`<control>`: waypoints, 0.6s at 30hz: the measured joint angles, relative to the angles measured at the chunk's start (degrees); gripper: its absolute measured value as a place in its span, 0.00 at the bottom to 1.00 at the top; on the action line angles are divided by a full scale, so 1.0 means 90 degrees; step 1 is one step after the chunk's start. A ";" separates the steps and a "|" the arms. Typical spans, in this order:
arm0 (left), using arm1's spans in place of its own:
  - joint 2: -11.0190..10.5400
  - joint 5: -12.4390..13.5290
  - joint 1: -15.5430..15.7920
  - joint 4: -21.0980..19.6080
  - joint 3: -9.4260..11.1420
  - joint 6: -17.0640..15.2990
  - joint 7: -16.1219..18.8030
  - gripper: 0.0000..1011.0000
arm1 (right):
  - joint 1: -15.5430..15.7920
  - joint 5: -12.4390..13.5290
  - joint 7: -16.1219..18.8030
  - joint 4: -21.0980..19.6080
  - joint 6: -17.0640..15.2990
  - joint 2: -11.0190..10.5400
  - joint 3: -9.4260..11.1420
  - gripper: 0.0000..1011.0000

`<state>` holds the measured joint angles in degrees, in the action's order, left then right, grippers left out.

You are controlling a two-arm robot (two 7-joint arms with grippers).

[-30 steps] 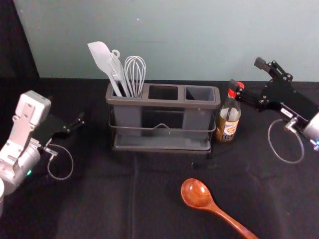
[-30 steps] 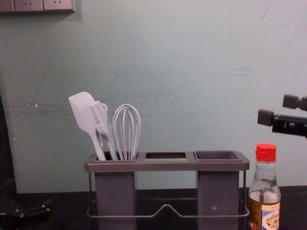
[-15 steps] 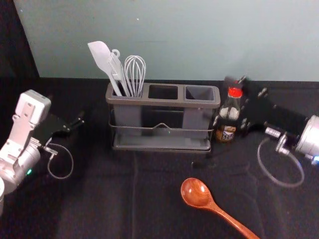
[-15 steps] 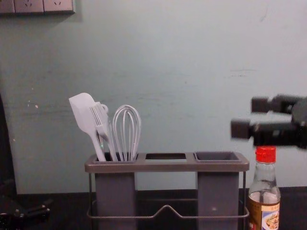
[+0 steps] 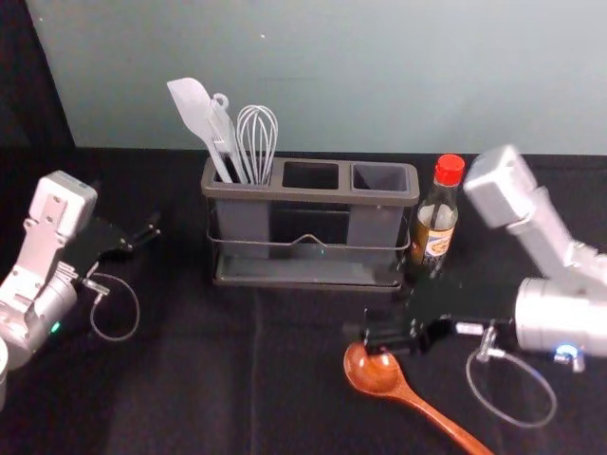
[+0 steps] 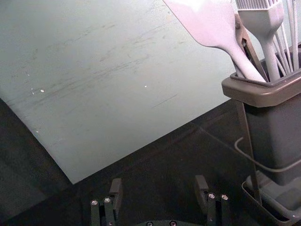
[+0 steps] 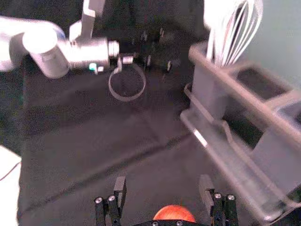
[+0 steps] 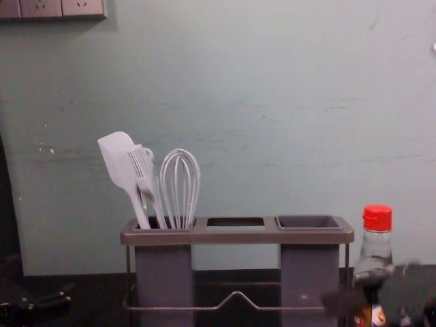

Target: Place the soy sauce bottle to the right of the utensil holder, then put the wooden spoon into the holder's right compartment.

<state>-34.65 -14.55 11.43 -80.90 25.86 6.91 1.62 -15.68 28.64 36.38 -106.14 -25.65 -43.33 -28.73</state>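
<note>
Above the wooden spoon's bowl end toward four o'clock is the right gripper (image 7: 162,184) (spread wide, empty). Left gripper (image 6: 159,181), parked at nine: apart, empty.

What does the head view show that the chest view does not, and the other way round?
Head view: the wooden spoon lying on the table, with the right gripper over its bowl end, and the tray at the holder's base.

Chest view: the wall sockets at the upper left.

Both: the utensil holder, with the spatula, brush and whisk in its left compartment; the soy sauce bottle standing to its right; the right gripper; and the left gripper, off to the left.
</note>
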 joint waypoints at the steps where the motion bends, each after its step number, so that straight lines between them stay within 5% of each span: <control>1: 0.0000 0.0000 0.0000 0.0000 0.0000 0.0000 0.0000 0.99 | -0.0072 0.0000 0.0008 0.0047 -0.0203 0.0007 -0.0133 0.99; 11: 0.0000 0.0000 0.0000 0.0000 0.0000 0.0000 0.0000 0.99 | -0.0360 -0.0149 -0.0120 0.0267 -0.0916 0.0035 -0.0732 0.99; 18: 0.0000 0.0000 0.0000 0.0000 0.0000 0.0000 0.0000 0.99 | -0.0407 -0.0411 -0.0415 0.0377 -0.1054 0.0040 -0.0978 0.99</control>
<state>-34.65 -14.55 11.43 -80.90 25.86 6.91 1.62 -19.34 24.94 32.64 -102.75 -35.14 -42.97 -37.53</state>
